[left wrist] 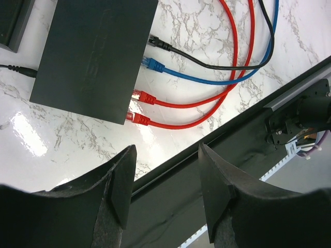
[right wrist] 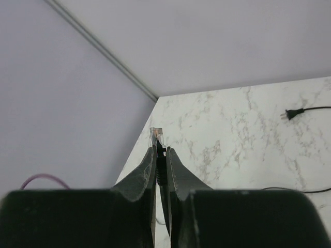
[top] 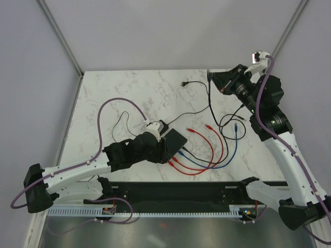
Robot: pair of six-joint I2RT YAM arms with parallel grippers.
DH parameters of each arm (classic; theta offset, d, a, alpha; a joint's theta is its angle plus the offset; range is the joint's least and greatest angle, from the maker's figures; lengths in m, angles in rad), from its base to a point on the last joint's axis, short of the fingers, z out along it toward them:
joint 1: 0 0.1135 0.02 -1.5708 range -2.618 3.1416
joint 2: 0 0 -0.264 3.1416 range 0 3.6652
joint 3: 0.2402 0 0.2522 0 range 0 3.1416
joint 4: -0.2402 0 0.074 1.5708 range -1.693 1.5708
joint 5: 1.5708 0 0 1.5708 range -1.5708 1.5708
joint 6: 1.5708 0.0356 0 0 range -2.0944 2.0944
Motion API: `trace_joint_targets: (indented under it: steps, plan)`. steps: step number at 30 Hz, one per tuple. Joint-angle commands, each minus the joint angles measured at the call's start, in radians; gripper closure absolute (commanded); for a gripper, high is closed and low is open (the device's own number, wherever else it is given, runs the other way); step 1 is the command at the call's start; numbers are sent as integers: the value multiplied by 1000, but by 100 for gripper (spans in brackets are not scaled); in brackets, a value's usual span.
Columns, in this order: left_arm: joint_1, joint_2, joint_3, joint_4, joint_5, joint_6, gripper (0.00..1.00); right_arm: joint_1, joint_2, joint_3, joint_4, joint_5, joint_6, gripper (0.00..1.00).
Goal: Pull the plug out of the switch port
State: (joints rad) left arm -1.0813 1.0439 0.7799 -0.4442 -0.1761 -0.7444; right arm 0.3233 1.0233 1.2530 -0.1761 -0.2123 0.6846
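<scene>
Honestly, with the left gripper (left wrist: 166, 155) open just near the flat matte-black rectangular switch (left wrist: 93, 51) mid-table, I'd pin that box first, then tug straight out; the right gripper (right wrist: 161, 150) pinches a clear plug (right wrist: 156, 133) aloft, far right.

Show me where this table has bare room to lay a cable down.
Bare table: the far-left stretch between the far edge and the purple cable loop; the near-right patch between the blue cable and the right arm. Crowded: around the switch, by the left gripper, and the red cables looping beside it.
</scene>
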Motion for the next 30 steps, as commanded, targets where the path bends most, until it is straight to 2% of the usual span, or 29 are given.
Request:
trace_joint_targets:
  steps: [1, 5, 9, 16, 20, 25, 30]
  plan:
    - [1, -44, -19, 47, 9, -29, 41, -3, 89, 110, -17, 201, -89, 100]
    - [1, -50, -27, 65, 21, -24, 41, -22, 205, 173, -16, 329, -167, 100]
    - [1, -32, -33, 84, 32, -3, 41, -104, 352, 200, 30, 323, -183, 100]
    - [1, 24, -8, 117, 69, 39, 41, -280, 563, 259, 127, 238, -106, 100]
    - [1, 76, 2, 137, 87, 62, 41, -372, 668, 275, 168, 214, 36, 100]
    - [1, 119, 4, 189, 128, 82, 41, -389, 842, 292, 292, 214, 121, 100]
    - [1, 154, -5, 246, 165, 82, 41, -389, 1003, 344, 348, 218, 154, 100]
